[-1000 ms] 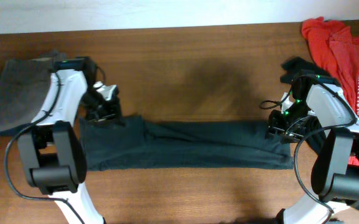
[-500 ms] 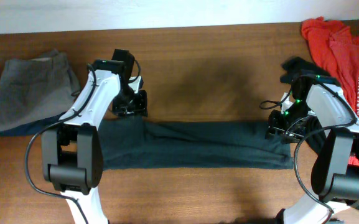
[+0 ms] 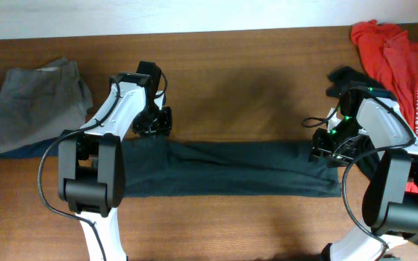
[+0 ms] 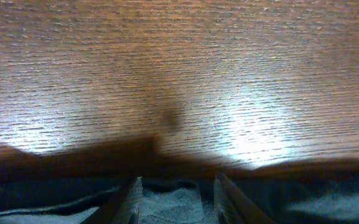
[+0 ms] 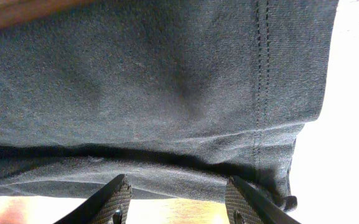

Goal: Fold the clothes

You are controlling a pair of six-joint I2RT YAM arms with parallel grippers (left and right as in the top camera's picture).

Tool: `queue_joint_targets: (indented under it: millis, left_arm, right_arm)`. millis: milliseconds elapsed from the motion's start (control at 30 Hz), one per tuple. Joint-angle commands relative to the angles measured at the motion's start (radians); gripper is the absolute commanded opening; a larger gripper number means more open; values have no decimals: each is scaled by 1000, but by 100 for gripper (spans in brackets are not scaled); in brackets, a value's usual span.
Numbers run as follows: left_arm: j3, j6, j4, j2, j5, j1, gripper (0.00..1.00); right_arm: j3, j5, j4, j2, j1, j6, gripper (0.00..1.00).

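Note:
The black T-shirt (image 3: 230, 170) lies folded into a long flat strip across the front of the table. Its left end is hidden under my left arm. My left gripper (image 3: 155, 129) is low at the strip's upper left edge. In the left wrist view its fingers (image 4: 178, 183) stand apart with dark fabric (image 4: 173, 202) between them. My right gripper (image 3: 323, 154) is at the strip's right end. In the right wrist view its fingers (image 5: 178, 186) are part open over the edge of the shirt (image 5: 167, 81), with dark fabric and a little bare wood between them.
Grey trousers (image 3: 31, 101) lie folded at the back left. A crumpled red shirt (image 3: 400, 58) with white lettering lies at the back right, beside a dark bundle (image 3: 341, 76). Bare wooden table (image 3: 230, 87) stretches behind the strip.
My left gripper has moved right along the shirt's upper edge, away from the trousers. The right arm and the visible part of the shirt have not moved.

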Motion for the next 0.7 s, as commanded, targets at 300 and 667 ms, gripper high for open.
queue_joint_targets:
  millis: [300, 667]
  left_arm:
    - [7, -10, -27, 28, -11, -5, 37]
    - [22, -9, -55, 22, -11, -4, 0]
  right_arm:
    - [8, -9, -1, -18, 5, 0, 54]
    - [8, -9, -1, -18, 5, 0, 54]
